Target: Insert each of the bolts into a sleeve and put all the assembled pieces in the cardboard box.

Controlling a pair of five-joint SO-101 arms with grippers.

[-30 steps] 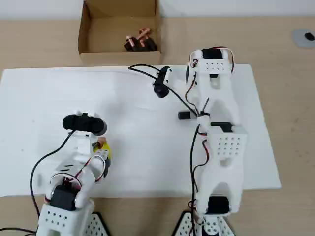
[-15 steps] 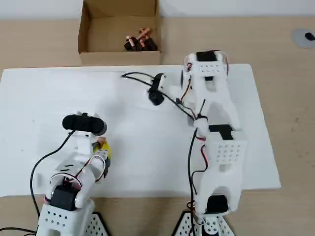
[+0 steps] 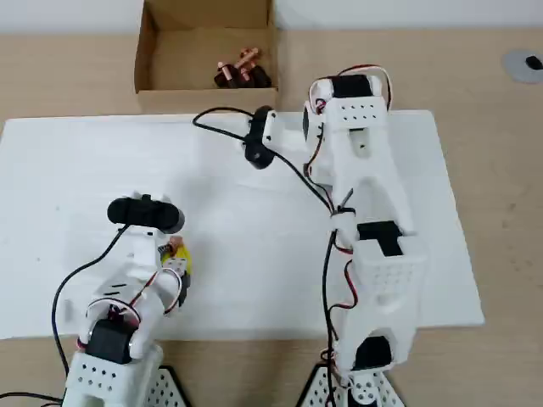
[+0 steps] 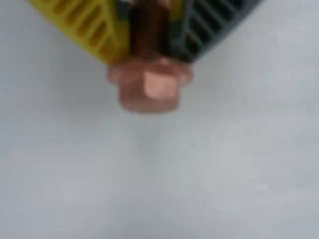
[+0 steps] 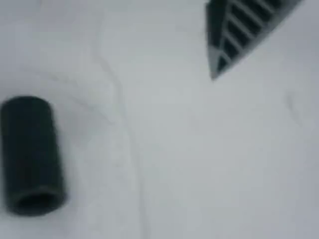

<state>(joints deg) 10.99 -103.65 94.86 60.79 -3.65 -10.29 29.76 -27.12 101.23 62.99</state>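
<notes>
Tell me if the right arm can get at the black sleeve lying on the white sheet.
Probably yes. The black sleeve lies on its side on the white sheet, close in the right wrist view, with bare sheet around it and nothing in the way.

Several bolts and sleeves, one box

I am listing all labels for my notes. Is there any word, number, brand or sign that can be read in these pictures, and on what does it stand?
There are none to read. The box, the sheet, the left arm, the right arm, the bolt in the left claw and the sleeve show no print.
</notes>
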